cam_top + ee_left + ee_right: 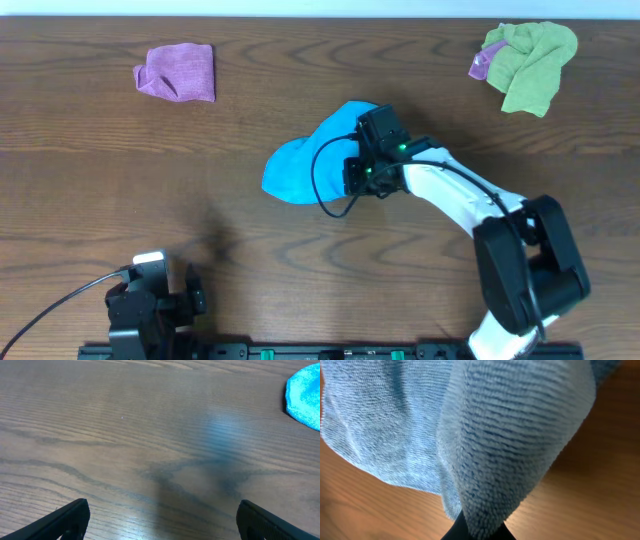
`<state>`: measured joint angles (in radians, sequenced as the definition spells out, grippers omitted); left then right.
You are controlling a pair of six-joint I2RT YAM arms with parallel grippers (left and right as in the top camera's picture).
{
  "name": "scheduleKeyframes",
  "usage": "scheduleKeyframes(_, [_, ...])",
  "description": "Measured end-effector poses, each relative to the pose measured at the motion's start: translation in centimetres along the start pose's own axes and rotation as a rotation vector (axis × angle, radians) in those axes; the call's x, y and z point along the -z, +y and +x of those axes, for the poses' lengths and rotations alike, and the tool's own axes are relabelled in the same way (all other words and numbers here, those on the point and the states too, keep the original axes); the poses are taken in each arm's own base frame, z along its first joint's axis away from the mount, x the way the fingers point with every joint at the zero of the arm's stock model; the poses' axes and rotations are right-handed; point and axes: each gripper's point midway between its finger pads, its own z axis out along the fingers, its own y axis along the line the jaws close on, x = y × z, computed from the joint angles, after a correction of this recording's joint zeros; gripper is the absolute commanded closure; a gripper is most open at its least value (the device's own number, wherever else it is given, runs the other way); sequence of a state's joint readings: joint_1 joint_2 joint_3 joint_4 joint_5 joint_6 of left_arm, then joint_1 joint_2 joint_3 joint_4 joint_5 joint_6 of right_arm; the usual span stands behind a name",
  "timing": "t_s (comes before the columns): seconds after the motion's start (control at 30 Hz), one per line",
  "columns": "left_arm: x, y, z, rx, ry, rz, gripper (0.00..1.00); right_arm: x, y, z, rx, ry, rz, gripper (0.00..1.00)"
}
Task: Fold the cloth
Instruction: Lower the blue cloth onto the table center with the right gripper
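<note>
- While the right fingers show only as a dark wedge at the bottom edge of the wrist view, a thick ridge of the blue cloth runs straight out from between them. I read them as closed down on that fold, with no gap to be seen.
- Overhead, the same fingers sit on the right-hand part of the cloth, which lies as a bunched, rounded heap near the middle of the surface. It is not spread flat, and no corner can be made out.
- Handling, as a judgement: the looped pile suggests towel-like fabric that is soft, light and limp.
  - It will drape and trail rather than keep any shape.
  - The pile should grip well in a pinch, so slipping is unlikely.
  - The greater risk is catching two layers at once.
- Best hold, as a judgement: a free edge or corner, one layer thick. The present pinch is on a fat fold, not on an edge.
- Left fingers are spread wide with nothing between them, over bare wood.
- Only a rim of the blue cloth shows in the left wrist view, in the upper right corner and well apart from those fingers.
- Farther out, a purple cloth lies at the back left and a green cloth at the back right. Both are well apart from either arm.
</note>
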<state>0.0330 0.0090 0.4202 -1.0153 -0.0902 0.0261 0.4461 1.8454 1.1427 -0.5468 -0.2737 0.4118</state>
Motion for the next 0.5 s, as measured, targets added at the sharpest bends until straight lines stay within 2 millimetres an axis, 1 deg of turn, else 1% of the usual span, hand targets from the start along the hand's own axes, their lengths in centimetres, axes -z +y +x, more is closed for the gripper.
scheduleKeyframes(0.1, [0.0, 0.0, 0.0, 0.000, 0.000, 0.000, 0.05, 1.6, -0.6, 0.3, -0.003, -0.003, 0.039, 0.99])
scheduleKeyframes(0.23, [0.0, 0.0, 0.0, 0.000, 0.000, 0.000, 0.05, 4.1, -1.5, 1.4, 0.012, 0.003, 0.109, 0.99])
scheduleKeyframes(0.27, [0.0, 0.0, 0.0, 0.000, -0.001, 0.000, 0.05, 4.7, -1.8, 1.6, 0.018, 0.002, 0.128, 0.97])
scheduleKeyframes(0.33, [0.0, 0.0, 0.0, 0.000, -0.001, 0.000, 0.05, 5.6, -2.4, 2.2, 0.024, 0.011, 0.164, 0.95])
scheduleKeyframes(0.43, [0.0, 0.0, 0.0, 0.000, 0.000, 0.000, 0.05, 6.7, -3.8, 3.5, 0.030, 0.047, 0.243, 0.96])
scheduleKeyframes(0.47, [0.0, 0.0, 0.0, 0.000, -0.001, 0.000, 0.05, 6.9, -4.2, 4.0, 0.030, 0.062, 0.267, 0.95])
scheduleKeyframes(0.5, [0.0, 0.0, 0.0, 0.000, 0.000, 0.000, 0.05, 7.2, -4.9, 4.5, 0.028, 0.081, 0.302, 0.89])
